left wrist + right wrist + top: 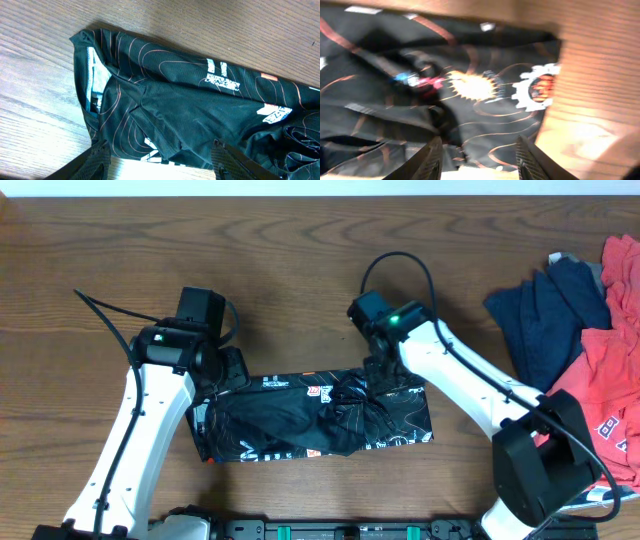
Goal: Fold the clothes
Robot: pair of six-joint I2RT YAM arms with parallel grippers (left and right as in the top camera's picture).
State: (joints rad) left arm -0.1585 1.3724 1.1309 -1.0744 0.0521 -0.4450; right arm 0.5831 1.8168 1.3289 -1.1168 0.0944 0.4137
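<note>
Overhead view: the black jersey (290, 415) lies at the centre of the table (300, 260), folded into a long strip, with bunched fabric right of its middle. The left gripper (228, 380) sits over the strip's left end. The right gripper (380, 380) sits over the bunched part. A navy shirt (545, 310) and a red shirt (600, 390) lie together at the right edge, well apart from the jersey.

Left wrist view: the fingers (95, 160) stand apart above flat jersey fabric, clamping nothing.

Right wrist view: the picture is blurred. The fingers (429, 160) stand apart over the printed fabric, beside its edge.
</note>
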